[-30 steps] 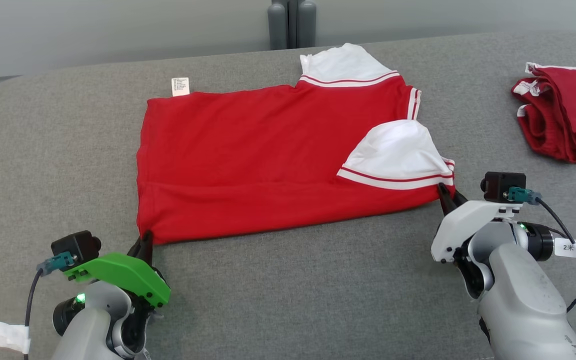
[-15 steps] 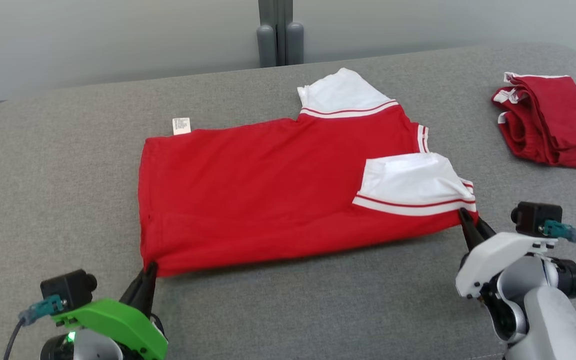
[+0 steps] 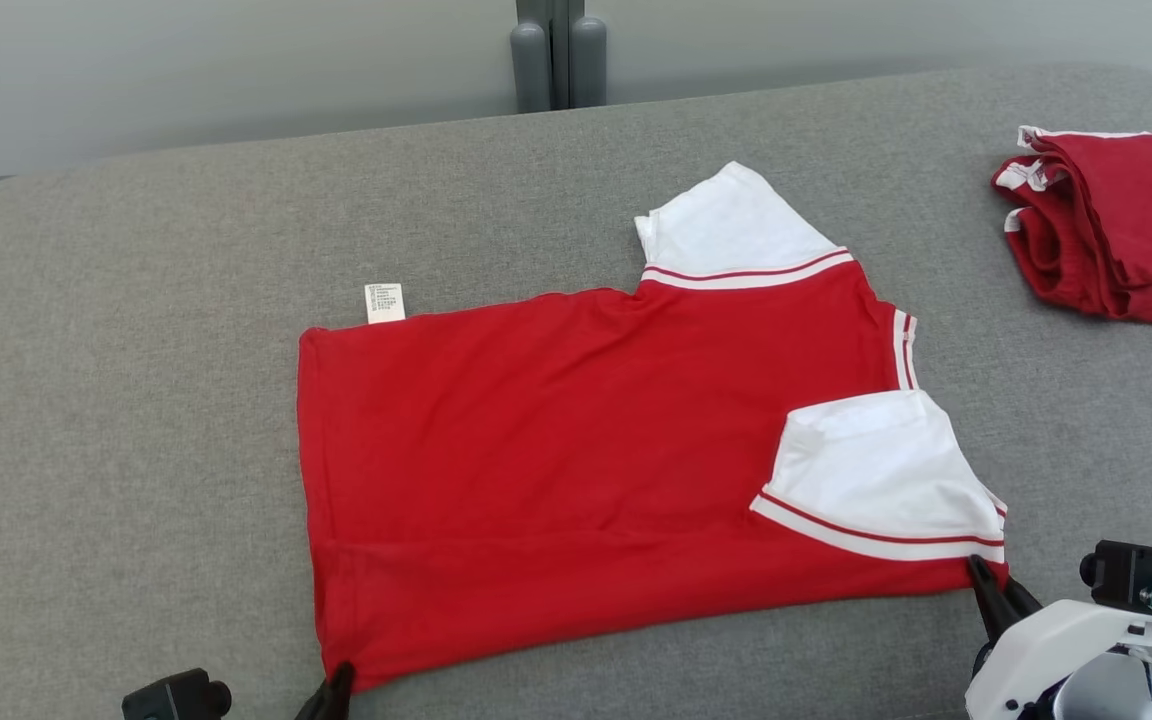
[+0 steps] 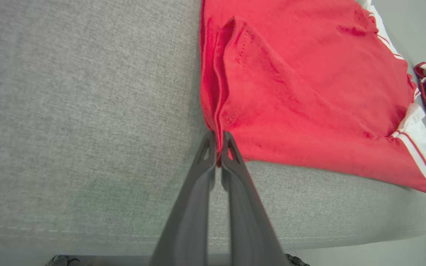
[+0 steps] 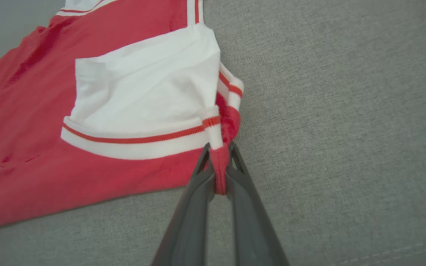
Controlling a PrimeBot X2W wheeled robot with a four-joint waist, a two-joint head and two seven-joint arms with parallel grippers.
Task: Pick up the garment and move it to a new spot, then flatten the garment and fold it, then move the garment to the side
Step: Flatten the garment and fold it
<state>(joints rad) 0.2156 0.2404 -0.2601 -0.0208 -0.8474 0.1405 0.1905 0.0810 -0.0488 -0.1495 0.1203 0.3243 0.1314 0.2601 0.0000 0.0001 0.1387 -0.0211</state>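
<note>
Two near corners of the red shirt (image 3: 556, 440), lying long from side to side on the gray cushion (image 3: 136, 300), are pinched tight: my left gripper (image 4: 218, 139) holds one, my right gripper (image 5: 220, 153) the other.

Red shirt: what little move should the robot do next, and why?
Probably open both grippers to let go of the near corners. The left tool and right tool each pinch a near corner of the red shirt, which lies flat with one sleeve folded in.
</note>
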